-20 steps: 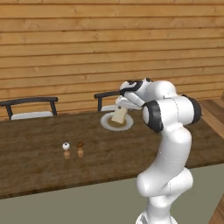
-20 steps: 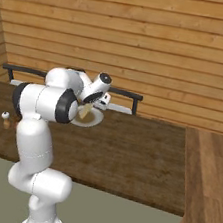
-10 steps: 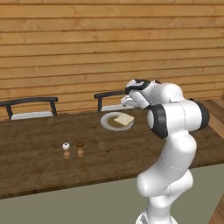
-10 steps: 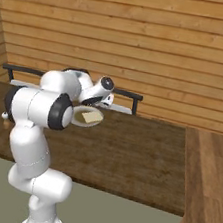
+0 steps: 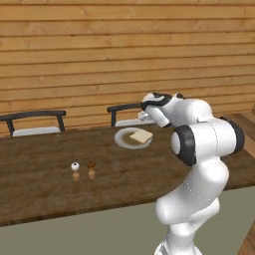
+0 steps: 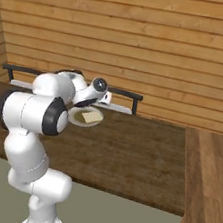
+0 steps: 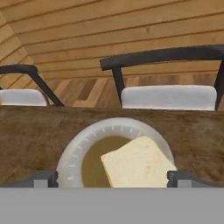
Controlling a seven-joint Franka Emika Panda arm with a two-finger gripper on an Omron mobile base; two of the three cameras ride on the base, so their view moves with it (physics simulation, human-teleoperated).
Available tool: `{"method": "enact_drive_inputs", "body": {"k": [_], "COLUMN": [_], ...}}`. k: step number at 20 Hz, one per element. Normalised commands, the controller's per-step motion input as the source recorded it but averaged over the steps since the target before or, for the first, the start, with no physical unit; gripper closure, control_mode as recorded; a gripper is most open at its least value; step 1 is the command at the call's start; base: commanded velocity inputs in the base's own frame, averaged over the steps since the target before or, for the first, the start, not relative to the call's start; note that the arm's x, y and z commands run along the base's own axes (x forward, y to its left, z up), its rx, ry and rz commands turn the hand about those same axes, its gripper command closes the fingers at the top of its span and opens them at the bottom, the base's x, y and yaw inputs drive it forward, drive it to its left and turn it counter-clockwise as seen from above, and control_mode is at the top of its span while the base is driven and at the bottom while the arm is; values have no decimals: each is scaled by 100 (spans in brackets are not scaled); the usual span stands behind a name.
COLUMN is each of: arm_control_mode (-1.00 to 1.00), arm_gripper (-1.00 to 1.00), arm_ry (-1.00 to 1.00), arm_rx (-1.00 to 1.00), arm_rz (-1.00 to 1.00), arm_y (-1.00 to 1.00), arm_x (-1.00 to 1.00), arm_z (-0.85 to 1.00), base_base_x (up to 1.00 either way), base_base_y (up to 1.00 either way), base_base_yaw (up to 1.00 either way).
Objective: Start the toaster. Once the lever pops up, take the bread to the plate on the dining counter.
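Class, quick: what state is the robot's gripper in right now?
Gripper: open, holding nothing; the pale tan bread slice lies on the round grey-beige plate.

Dark brown wood-grain bench [image 6: 138, 148]: 1 round grey-beige plate [image 6: 77, 120] w/ pale tan square bread slice [image 6: 91, 116] lying on it; black-framed chair [image 6: 122, 101] behind.

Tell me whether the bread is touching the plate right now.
Touching. In the hand view the bread lies flat in the plate, overlapping its right rim, with the gripper open and its tips clear on either side.
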Motion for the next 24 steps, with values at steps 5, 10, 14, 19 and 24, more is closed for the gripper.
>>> {"method": "enact_drive_inputs", "body": {"k": [5, 10, 14, 19, 24], "arm_control_mode": [-100, -100, -100, -100, -100], "arm_gripper": [-100, -100, -100, -100, -100], "arm_ry": [7, 13, 8, 6, 4], "arm_rx": [-21, -11, -4, 0, 0], "arm_rz": [-9, -7, -8, -7, -4], "arm_y": [20, 1, 0, 0, 0], "arm_x": [-33, -61, -98, -100, -100], "arm_z": [73, 69, 49, 54, 63], "base_base_x": [0, 0, 0, 0, 0], "base_base_y": [0, 0, 0, 0, 0], "base_base_yaw": [0, 0, 0, 0, 0]}}
